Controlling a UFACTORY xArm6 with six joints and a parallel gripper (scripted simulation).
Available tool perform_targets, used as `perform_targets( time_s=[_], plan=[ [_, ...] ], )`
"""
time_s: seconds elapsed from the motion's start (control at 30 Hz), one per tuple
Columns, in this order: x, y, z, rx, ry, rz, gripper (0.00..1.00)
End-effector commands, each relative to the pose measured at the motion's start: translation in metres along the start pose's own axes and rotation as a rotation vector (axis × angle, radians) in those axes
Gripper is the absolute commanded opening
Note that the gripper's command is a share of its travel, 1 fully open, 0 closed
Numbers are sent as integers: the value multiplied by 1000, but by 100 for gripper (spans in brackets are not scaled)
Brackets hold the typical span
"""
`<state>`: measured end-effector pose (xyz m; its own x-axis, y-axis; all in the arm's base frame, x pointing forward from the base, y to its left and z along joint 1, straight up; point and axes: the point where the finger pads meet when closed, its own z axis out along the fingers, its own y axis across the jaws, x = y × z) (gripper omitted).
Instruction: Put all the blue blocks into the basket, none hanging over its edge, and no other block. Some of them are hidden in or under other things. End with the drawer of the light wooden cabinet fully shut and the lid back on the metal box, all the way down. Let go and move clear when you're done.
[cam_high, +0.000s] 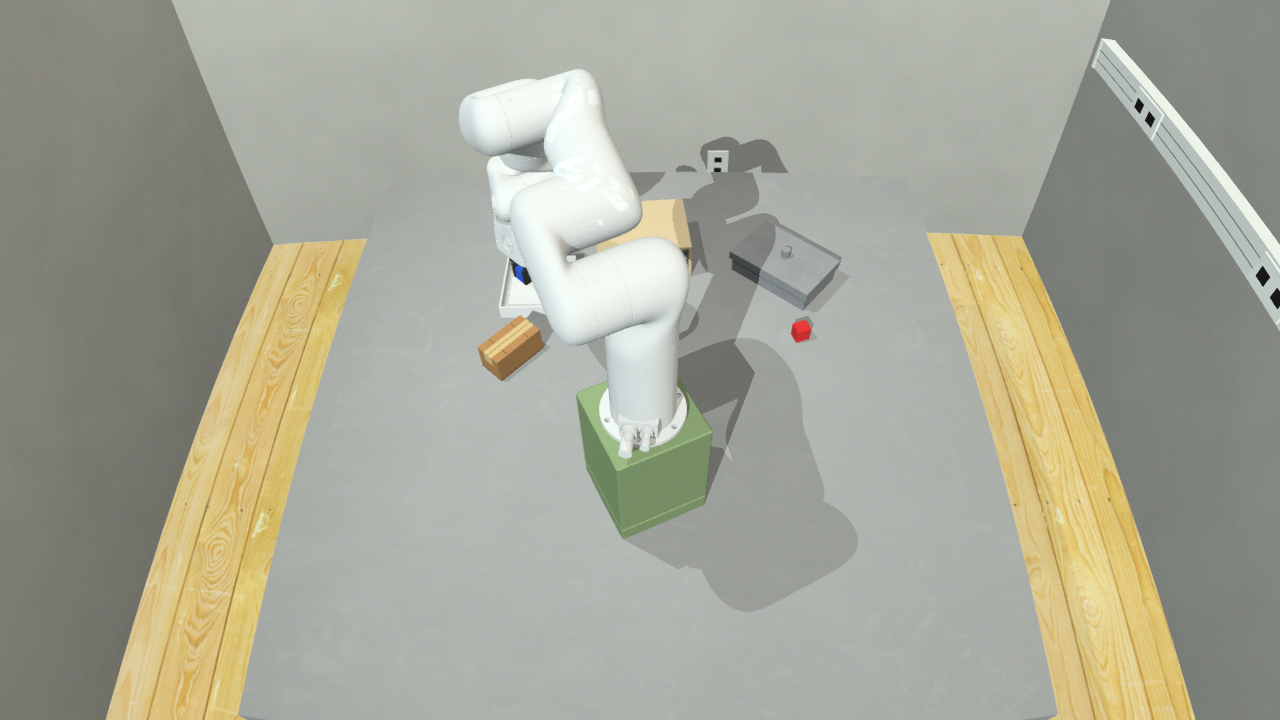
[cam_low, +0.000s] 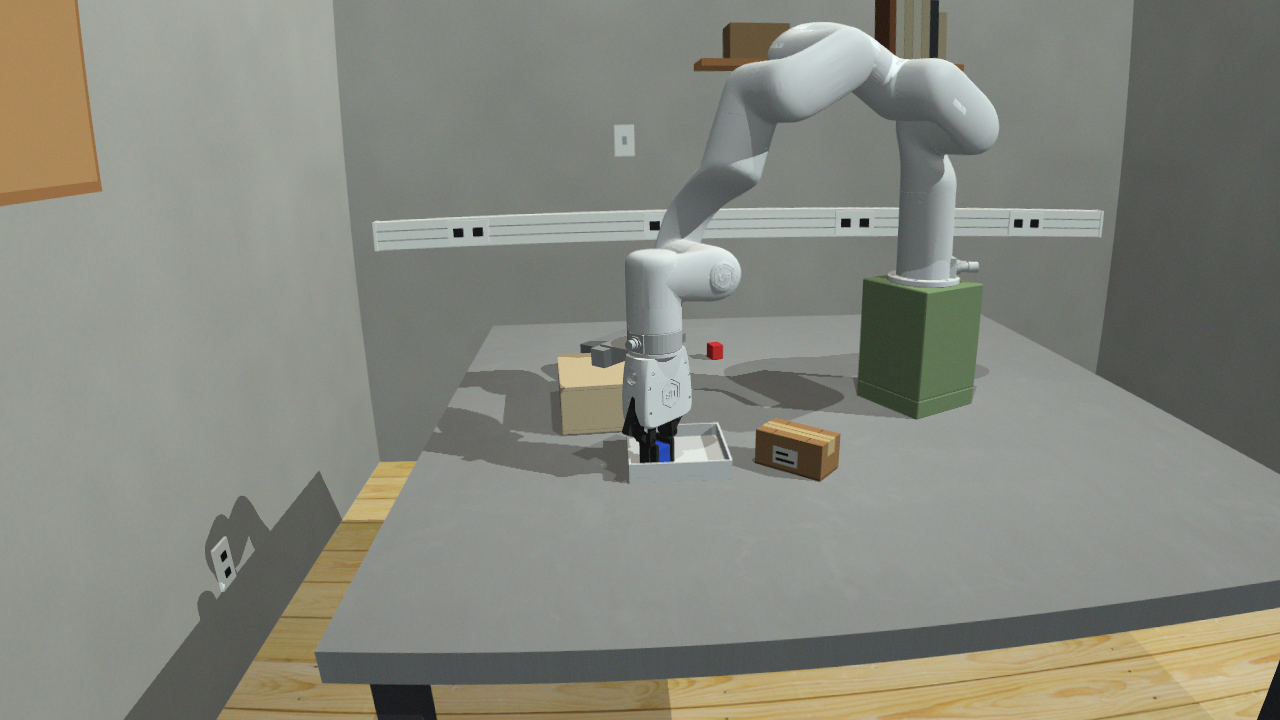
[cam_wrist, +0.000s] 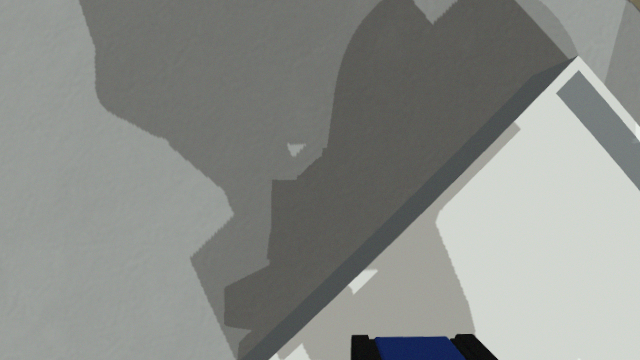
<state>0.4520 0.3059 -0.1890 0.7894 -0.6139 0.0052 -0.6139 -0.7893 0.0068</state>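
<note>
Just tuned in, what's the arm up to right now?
The gripper is shut on a blue block and has it down inside the white basket, not yet released. The metal box has its lid on, a red block lies near it, and a cardboard box sits beside the basket.

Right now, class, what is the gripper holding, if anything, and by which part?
The gripper holds a blue block by two opposite sides, low inside the basket.

Lab/test room: arm on green pedestal (cam_low: 917, 358), grey table (cam_low: 895, 537), wall power strip (cam_low: 537, 230), shelf w/ books (cam_low: 716, 64).
</note>
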Motion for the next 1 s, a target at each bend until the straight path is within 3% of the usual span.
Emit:
perform_targets(
  time_s=[0.0, 0.1, 0.13, 0.97],
  plan=[
    [1, -2, -2, 4, 1, 0, 0],
    [1, -2, -2, 4, 1, 0, 0],
    [1, -2, -2, 4, 1, 0, 47],
    [1, -2, -2, 4, 1, 0, 47]
  ],
)
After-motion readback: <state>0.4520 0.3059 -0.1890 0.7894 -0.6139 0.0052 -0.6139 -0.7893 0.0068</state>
